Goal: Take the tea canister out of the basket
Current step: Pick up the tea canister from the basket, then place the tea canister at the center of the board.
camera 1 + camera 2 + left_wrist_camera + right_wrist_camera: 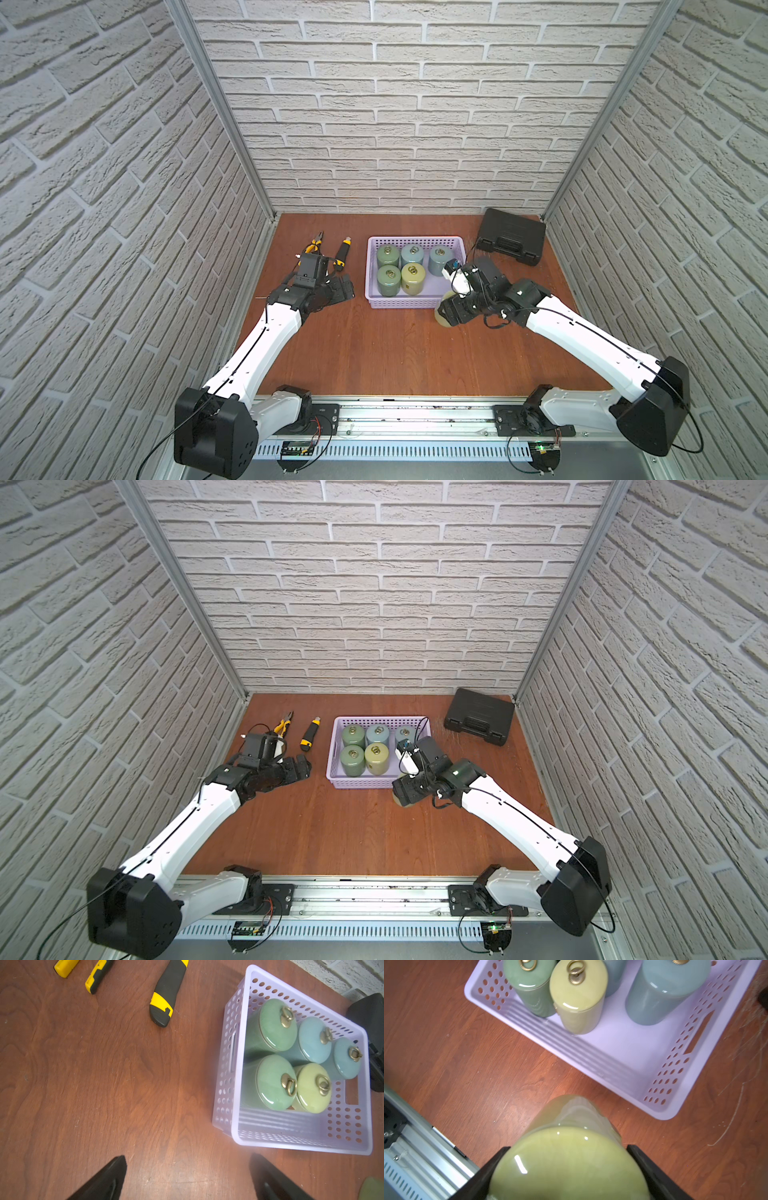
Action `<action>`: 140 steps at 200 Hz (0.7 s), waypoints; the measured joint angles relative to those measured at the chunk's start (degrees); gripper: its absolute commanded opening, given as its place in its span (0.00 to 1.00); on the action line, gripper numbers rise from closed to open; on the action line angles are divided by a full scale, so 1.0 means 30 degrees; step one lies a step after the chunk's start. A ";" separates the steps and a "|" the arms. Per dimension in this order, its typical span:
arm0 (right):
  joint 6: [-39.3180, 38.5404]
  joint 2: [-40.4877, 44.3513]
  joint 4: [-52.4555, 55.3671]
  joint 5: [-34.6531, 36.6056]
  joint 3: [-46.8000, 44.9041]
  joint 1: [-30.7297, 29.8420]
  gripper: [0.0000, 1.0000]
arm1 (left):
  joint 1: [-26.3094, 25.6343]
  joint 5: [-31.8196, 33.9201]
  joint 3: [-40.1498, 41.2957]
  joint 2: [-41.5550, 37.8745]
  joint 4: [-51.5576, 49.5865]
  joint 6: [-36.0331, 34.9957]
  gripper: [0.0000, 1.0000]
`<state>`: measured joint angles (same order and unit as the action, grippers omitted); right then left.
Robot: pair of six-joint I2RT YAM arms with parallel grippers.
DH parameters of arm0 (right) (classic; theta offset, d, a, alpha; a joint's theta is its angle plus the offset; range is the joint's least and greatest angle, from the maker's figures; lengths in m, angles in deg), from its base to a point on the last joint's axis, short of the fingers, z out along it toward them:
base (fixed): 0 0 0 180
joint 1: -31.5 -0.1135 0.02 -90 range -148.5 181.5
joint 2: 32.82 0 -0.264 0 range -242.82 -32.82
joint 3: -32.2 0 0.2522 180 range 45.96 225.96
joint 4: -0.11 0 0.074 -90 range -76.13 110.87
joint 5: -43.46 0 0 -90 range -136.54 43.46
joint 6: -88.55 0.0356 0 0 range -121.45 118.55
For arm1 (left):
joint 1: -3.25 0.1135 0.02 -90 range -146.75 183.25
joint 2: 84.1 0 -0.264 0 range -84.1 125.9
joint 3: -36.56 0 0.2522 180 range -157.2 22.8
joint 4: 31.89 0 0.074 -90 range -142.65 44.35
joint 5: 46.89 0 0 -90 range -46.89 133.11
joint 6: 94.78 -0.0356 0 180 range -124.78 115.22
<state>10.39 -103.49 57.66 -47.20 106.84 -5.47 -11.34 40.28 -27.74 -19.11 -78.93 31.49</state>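
The lavender perforated basket (409, 306) (360, 785) (301, 1147) (612, 1051) stands mid-table and holds several green, blue and yellow-green canisters. My right gripper (446, 311) (569, 1153) is just outside the basket's near right corner. Its jaws are shut on the lid end of a yellow-green tea canister (440, 321) (401, 801) (571, 1163) (372, 1188). That canister hangs upright over bare wood, and I cannot tell whether its base touches. My left gripper (343, 289) (301, 766) (188, 1161) is open and holds nothing, low over the table left of the basket.
Yellow-handled pliers (313, 246) and a black-and-yellow utility knife (343, 254) lie at the back left, beyond the left gripper. A black hard case (511, 237) sits in the back right corner. Brick walls close three sides, and a metal rail (415, 415) runs along the front.
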 measured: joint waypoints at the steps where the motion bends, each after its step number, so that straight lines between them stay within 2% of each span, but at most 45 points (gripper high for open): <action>1: 0.0029 0.0022 0.0000 0.0015 -0.0029 -0.0044 0.43 | 0.0000 0.0000 0.0007 -0.0007 0.0000 0.0007 0.98; 60: 0.1887 0.1246 -0.0211 0.1078 -0.2018 -0.3767 0.42 | 0.0000 -0.0044 0.0554 -0.0335 -0.0051 0.0284 0.98; 140: 0.3213 0.0962 -0.1158 0.2535 -0.2732 -0.7533 0.40 | 0.0000 -0.0080 0.0554 -0.0364 -0.0066 0.0284 0.98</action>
<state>20.03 -100.61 54.19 -39.60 98.65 -28.07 -11.34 40.04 -26.08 -20.20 -79.12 32.34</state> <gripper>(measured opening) 0.862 0.983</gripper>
